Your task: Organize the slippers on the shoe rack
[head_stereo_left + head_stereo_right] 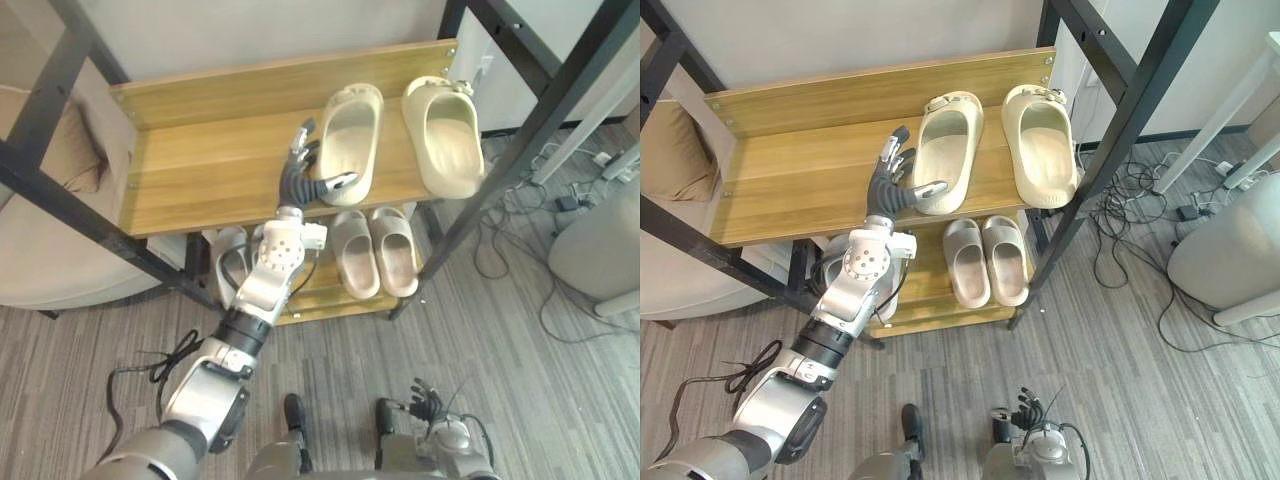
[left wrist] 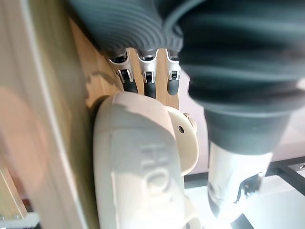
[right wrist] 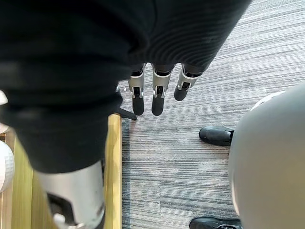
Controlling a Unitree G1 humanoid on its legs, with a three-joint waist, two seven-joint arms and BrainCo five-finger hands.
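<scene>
1. I am holding the left hand [image 1: 888,188] beside the left cream slipper [image 1: 948,135] on the top shelf [image 1: 790,190], with its fingers straight and spread, thumb by the heel, gripping nothing.
2. The right cream slipper [image 1: 1043,140] is sitting at the shelf's front edge, so a sideways shove is likely risking a fall.
3. The right hand [image 1: 428,404] is hanging low, fingers relaxed.

The top shelf [image 1: 200,170] of the shoe rack [image 1: 280,80] carries 2 slippers side by side at its right end. The left hand [image 1: 300,175] sits just left of the inner slipper [image 1: 352,135], with the outer slipper [image 1: 445,135] beyond it. Another pair of slippers [image 1: 375,250] lies on the lower shelf [image 1: 330,300] directly below.
</scene>
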